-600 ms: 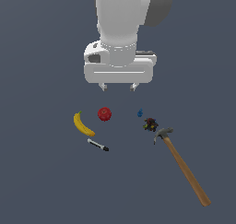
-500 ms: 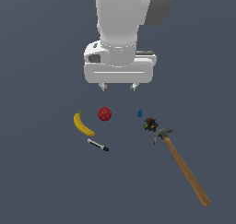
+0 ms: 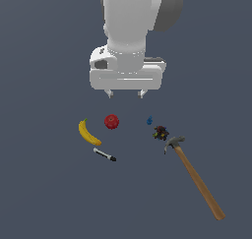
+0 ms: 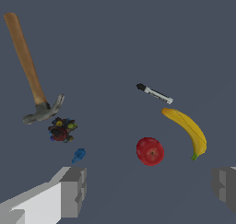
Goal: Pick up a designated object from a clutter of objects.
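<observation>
6 items lie loose on the flat dark grey floor (image 3: pixel 44 194), none touching the arm. The white parallel-jaw gripper (image 3: pixel 125 93) hangs above them with its jaws spread wide and nothing between them (both grey fingertip pads (image 4: pixel 73 191) show at the wrist view's edges, far apart).

The curved yellow banana with the greenish stem tip (image 3: pixel 88 133) is on the exterior view's left of the group, lying flat. The round red apple (image 3: pixel 111 121) sits just beside it, toward the exterior view's right, not touching. The slim black-and-white marker (image 3: pixel 105 155) lies near the banana's lower end, apart from it.

Toward the exterior view's right: the tiny blue piece (image 3: pixel 149 120), then the small dark multicoloured lump (image 3: pixel 160 132), which is just beside the grey head of the long wooden-handled hammer (image 3: pixel 197 180). Contact between lump and hammer head can't be resolved.

The gripper sits roughly over the gap between apple and blue piece.
</observation>
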Tool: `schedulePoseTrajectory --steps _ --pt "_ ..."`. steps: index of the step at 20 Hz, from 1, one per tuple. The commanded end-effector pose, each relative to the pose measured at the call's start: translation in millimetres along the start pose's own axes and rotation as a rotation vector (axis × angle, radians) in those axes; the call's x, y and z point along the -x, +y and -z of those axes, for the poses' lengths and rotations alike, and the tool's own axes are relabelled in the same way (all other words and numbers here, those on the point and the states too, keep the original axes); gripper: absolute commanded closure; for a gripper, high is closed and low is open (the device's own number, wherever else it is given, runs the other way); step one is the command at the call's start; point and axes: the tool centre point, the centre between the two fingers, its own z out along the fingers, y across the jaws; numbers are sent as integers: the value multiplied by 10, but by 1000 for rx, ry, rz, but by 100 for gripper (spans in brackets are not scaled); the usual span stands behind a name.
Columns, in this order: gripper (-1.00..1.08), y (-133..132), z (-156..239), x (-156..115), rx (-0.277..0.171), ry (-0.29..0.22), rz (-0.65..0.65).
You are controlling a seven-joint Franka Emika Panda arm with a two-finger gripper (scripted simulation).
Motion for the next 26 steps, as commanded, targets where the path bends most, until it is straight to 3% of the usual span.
schedulePoseTrajectory --steps 1,14,26 --pt "-92 0 2 1 1 0 0" --pt "-92 150 -201 -53 -7 0 50" --pt "-92 623 -817 -134 -25 5 198"
